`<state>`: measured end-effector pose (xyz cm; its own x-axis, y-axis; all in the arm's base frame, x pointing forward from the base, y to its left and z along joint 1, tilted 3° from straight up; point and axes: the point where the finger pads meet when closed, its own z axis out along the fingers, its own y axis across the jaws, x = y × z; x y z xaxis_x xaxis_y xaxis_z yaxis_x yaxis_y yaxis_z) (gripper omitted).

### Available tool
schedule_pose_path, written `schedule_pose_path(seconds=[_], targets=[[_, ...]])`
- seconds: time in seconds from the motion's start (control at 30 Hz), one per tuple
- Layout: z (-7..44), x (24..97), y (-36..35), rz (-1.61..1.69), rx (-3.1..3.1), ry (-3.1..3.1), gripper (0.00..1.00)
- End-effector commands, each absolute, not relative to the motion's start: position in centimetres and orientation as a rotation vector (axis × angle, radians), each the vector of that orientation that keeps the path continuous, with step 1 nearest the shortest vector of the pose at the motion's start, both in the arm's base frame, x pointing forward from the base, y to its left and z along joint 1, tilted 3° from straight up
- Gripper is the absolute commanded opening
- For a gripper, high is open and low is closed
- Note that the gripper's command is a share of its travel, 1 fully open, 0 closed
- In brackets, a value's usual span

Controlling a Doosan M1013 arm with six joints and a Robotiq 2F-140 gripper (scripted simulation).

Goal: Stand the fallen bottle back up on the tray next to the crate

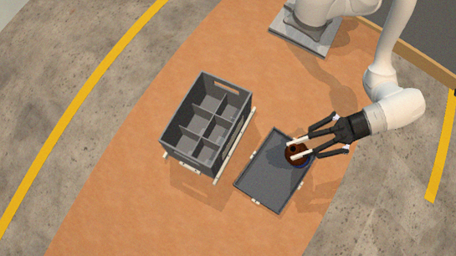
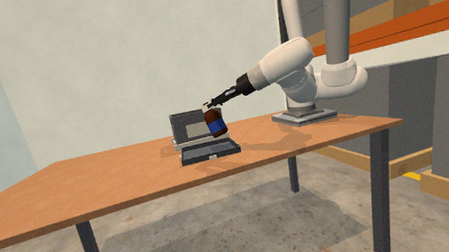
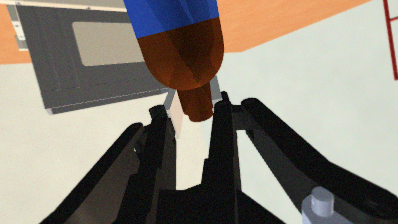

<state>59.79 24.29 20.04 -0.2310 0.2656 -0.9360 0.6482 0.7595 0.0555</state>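
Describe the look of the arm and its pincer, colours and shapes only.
The arm is glossy white with rounded, bulbous joints and one grey tubular link. It stands on a square grey base plate. The pincer is black, with a cylindrical wrist, splayed linkage bars and pale flat fingertip pads. No cables or markings show.

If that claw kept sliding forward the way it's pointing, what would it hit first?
The gripper is already clamped on the bottle neck. Beyond that, it points slightly downward toward the crate, probably its near wall, though depth is uncertain.
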Motion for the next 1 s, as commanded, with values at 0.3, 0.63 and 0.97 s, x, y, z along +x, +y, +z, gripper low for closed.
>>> schedule_pose_path(seconds=[0.3, 0.63, 0.97], targets=[[20.02, 59.80, 23.79, -0.418, 0.709, 1.815, 0.10], [20.02, 59.80, 23.74, -0.418, 0.709, 1.815, 0.10], [20.02, 59.80, 23.74, -0.418, 0.709, 1.815, 0.10]])
